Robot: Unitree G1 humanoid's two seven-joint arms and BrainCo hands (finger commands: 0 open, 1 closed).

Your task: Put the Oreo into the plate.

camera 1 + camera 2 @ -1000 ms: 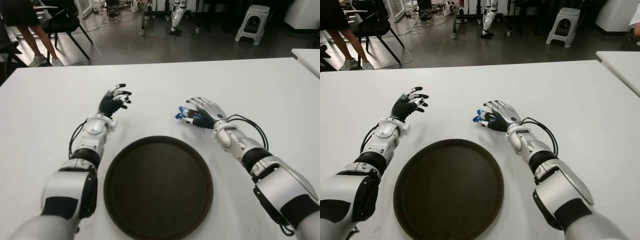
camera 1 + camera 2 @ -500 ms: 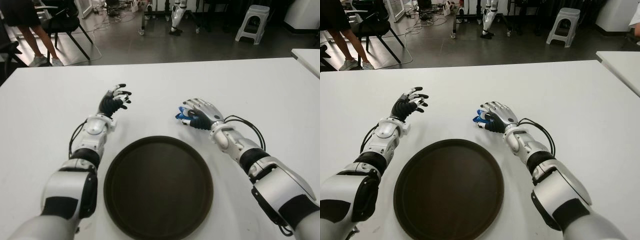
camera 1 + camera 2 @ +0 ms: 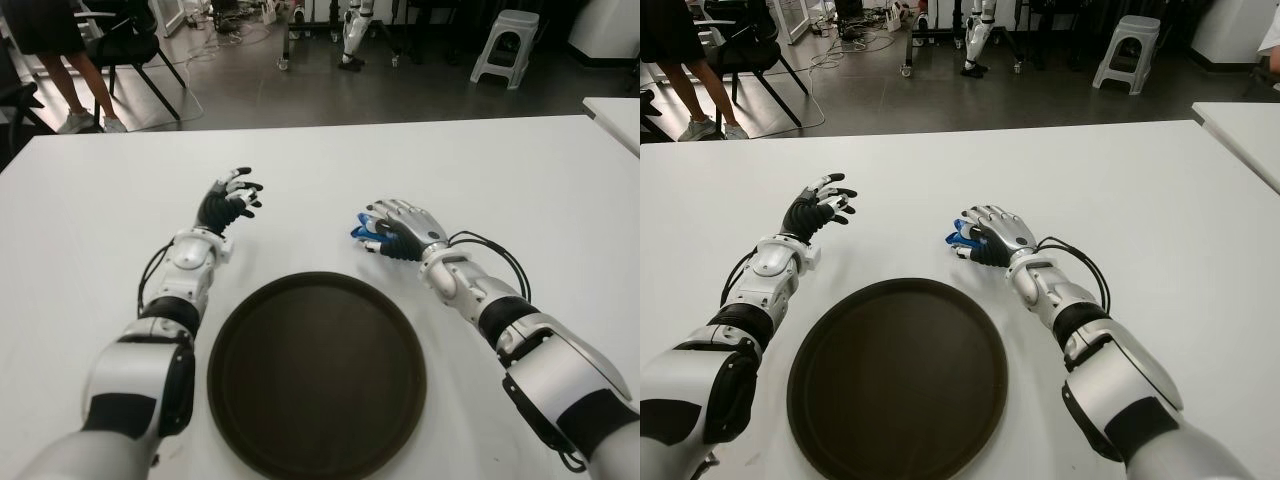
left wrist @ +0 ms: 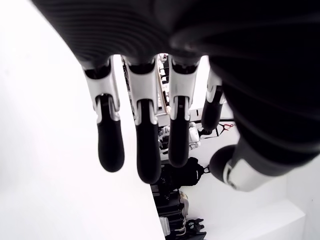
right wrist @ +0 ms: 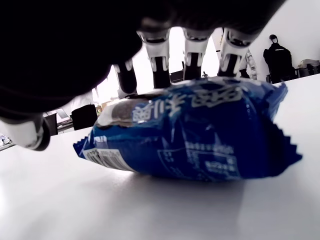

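The Oreo [image 5: 190,135] is a blue snack packet lying flat on the white table [image 3: 520,180], just beyond the far right rim of the plate. My right hand [image 3: 395,228] covers it, its fingers [image 5: 160,65] curled over the top and far side and the thumb beside one end. Only the packet's blue end [image 3: 360,232] peeks out from under the fingers in the eye views. The plate [image 3: 316,375] is a round dark brown tray near me, with nothing on it. My left hand [image 3: 228,200] hovers to the left of the plate's far edge, fingers [image 4: 145,145] relaxed and holding nothing.
Beyond the table's far edge is a grey floor with a black chair and a person's legs [image 3: 70,90] at the back left, and a white stool [image 3: 505,45] at the back right. A second white table's corner [image 3: 615,115] shows at the far right.
My right hand has crept slightly left and nearer me over the packet and its fingers have curled down more tightly around it. The left hand and the plate have not moved.
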